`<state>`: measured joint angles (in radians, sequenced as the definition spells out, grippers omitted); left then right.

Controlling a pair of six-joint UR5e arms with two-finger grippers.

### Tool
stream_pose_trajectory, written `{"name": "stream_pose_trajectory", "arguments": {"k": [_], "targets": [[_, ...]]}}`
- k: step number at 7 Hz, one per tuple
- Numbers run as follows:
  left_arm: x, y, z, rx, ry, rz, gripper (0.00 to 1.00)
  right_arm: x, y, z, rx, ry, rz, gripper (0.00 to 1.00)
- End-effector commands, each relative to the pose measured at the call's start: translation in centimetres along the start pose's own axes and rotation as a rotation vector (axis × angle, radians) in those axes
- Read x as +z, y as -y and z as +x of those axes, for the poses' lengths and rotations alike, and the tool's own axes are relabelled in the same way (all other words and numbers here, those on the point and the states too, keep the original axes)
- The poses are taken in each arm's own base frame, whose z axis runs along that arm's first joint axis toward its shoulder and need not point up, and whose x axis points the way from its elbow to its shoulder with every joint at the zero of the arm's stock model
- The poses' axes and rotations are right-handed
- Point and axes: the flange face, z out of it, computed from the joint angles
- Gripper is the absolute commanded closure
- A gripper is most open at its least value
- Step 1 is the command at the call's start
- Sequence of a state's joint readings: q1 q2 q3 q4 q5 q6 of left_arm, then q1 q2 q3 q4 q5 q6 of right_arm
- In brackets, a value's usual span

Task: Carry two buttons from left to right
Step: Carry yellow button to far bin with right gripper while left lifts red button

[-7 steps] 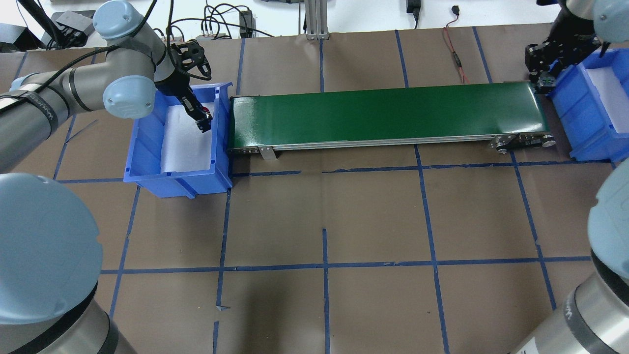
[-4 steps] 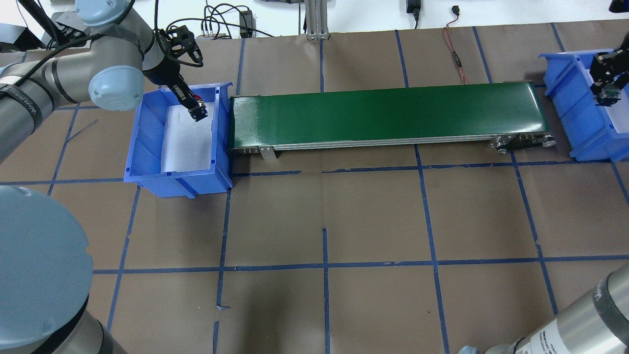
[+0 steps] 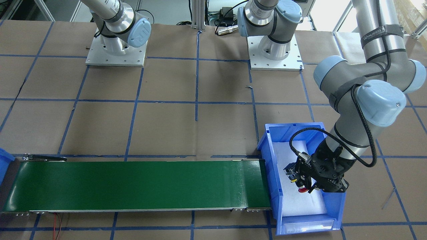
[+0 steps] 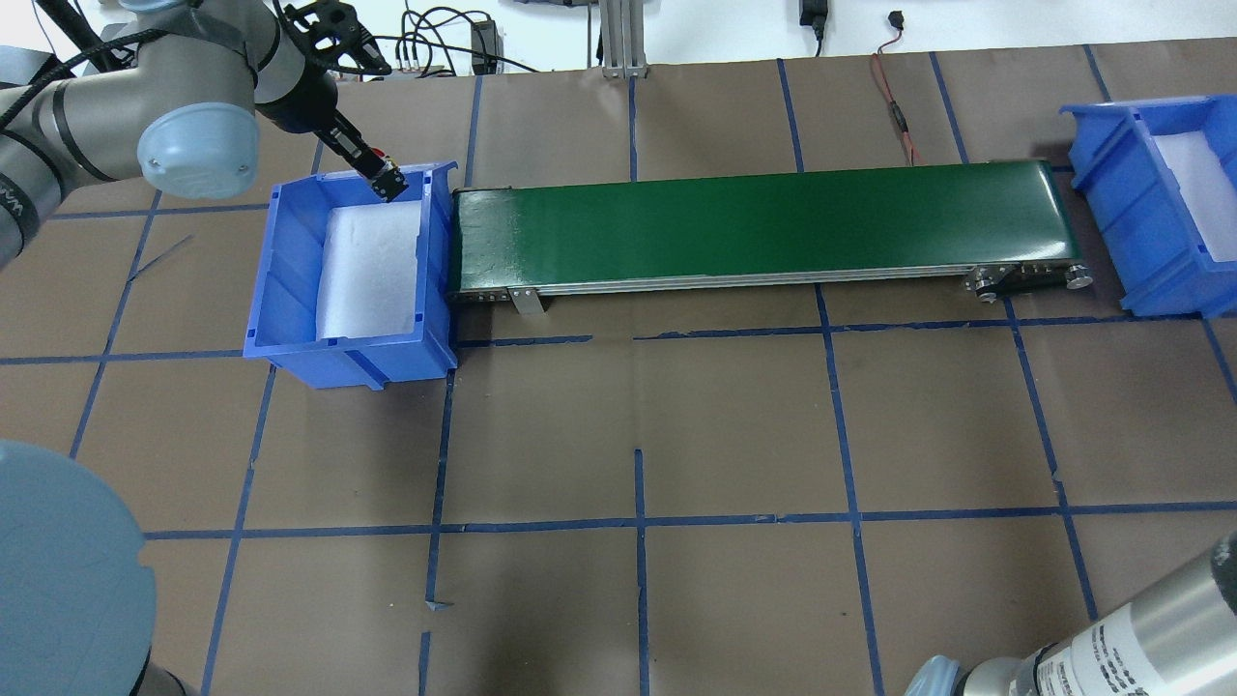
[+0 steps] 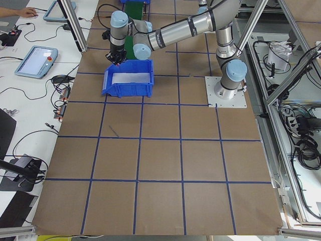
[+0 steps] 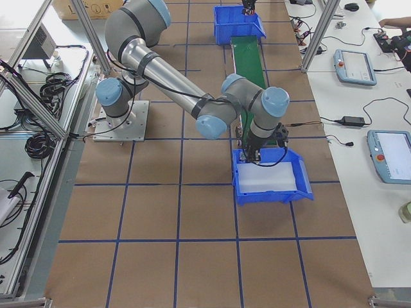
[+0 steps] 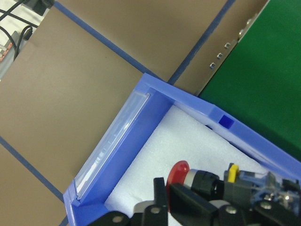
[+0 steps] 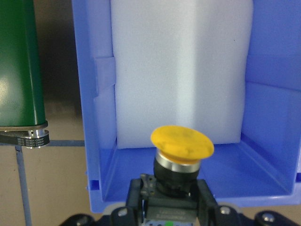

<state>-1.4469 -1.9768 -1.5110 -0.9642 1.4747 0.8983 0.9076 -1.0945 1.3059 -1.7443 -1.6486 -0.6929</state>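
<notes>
Item 1: left gripper (image 4: 388, 181), jaws clenched on the red button (image 7: 180, 173), which hangs above the foam pad (image 7: 197, 141) in the far corner of the left bin (image 4: 290, 280).

Item 2: green belt (image 4: 754, 222), just beside that bin, bare.

Item 3: right bin (image 8: 91, 117), at the belt's far end.

Item 4: right gripper (image 8: 170, 195), jaws grasping the yellow button (image 8: 182, 143) over that bin's end.

Step, judged: second button lifted out, first nearly delivered. Next: left clears the bin wall and sets red down low on the belt; right lowers and releases yellow onto the foam.
</notes>
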Motion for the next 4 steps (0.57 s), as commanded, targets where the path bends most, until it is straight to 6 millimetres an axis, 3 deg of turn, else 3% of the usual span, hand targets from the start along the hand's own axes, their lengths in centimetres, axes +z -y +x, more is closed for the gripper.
{"name": "stream_pose_trajectory", "arguments": {"k": [1, 2, 3, 4], "targets": [[-0.8, 3.2, 1.7, -0.161, 0.017, 0.018, 0.96, 2.6, 2.3, 1.9, -0.001, -0.002, 0.002, 0.92], [-0.4, 5.4, 4.1, -0.18, 0.062, -0.021, 0.96, 3.1, 3.7, 3.0, 0.0, -0.006, 0.006, 0.92], [1.5, 7.4, 6.8, -0.216, 0.052, -0.031, 0.96, 3.9, 4.1, 3.2, -0.001, 0.0, -0.001, 0.92], [3.5, 8.4, 8.1, -0.274, 0.042, -0.033, 0.96, 4.0, 4.2, 3.2, -0.003, -0.001, 0.0, 0.92]]}}
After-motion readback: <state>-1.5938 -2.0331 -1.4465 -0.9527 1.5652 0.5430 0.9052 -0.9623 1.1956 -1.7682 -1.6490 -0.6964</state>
